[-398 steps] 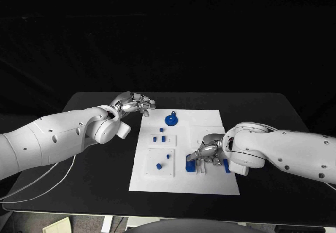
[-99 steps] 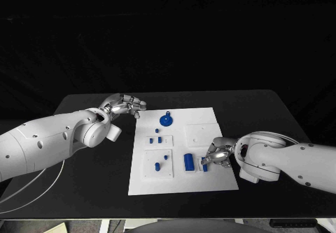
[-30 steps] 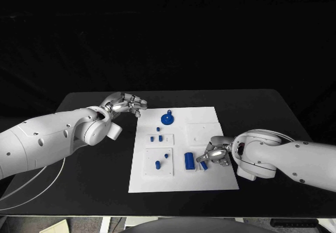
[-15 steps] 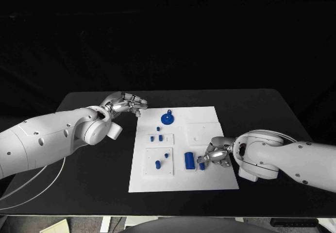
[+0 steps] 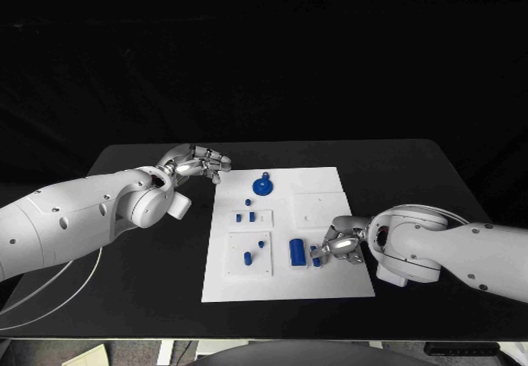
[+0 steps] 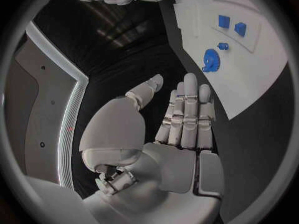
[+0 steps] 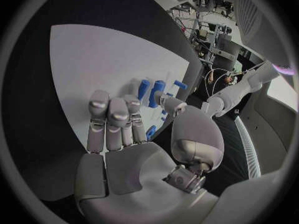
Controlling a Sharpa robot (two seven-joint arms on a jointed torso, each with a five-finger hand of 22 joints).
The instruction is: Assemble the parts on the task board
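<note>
1. Task board (image 5: pixel 330 191) lies in the middle of your black table (image 5: pixel 440 175), with the blue parts spread over it.
2. Your left hand (image 5: pixel 201 164) hovers over the table just off the board's far left corner; its fingers are apart, a little curled, and hold nothing.
3. Near that corner you see the round blue part (image 5: pixel 262 186) lying flat, and nearer you a pair of small blue pegs (image 5: pixel 244 217) stands in a raised square.
4. Below them two more blue pieces (image 5: pixel 254 252) sit in a second square, and the tall blue cylinder (image 5: pixel 296 252) lies beside it.
5. Your right hand (image 5: pixel 339 244) is low over the board's right side, with its thumb at a short blue peg (image 5: pixel 316 261) just right of the cylinder; the hand hides the board beneath it.
6. Against half a second ago, the peg has slid a touch closer to the cylinder; your left hand has stayed put.
</note>
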